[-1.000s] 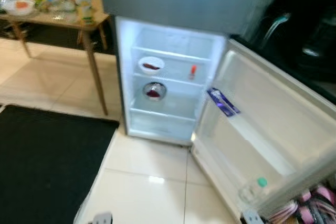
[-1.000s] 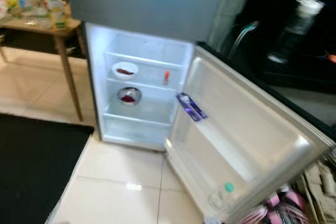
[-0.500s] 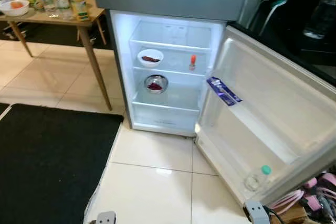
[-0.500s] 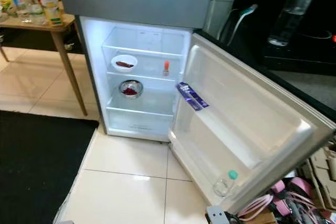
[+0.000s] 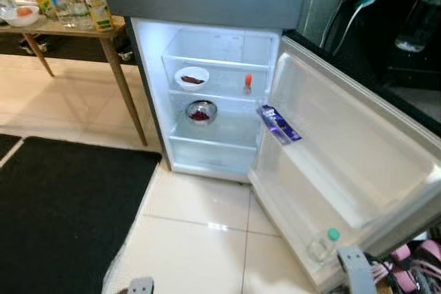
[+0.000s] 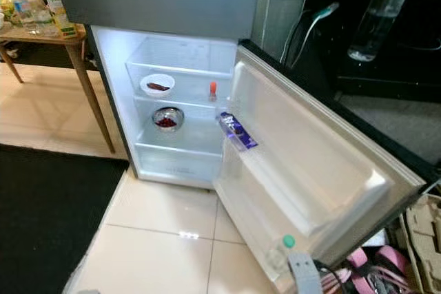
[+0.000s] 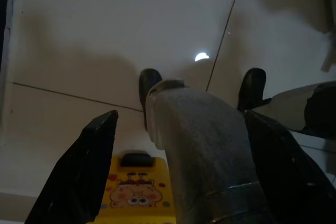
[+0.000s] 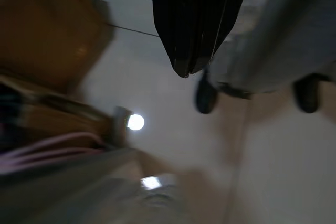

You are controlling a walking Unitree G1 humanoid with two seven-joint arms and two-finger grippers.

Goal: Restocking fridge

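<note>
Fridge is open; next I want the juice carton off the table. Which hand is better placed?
Left, probably. The table and juice carton stand on the robot's left, and the left hand is open; the right hand is shut.

Readable text: none in any view.
Purple packet (image 5: 278, 123) on fridge door (image 5: 358, 163): print too small to read.
Carton (image 5: 96, 6) on table (image 5: 69, 29): print illegible.
Yellow pack (image 7: 137, 195): upside-down cartoon character, no lettering legible.
</note>
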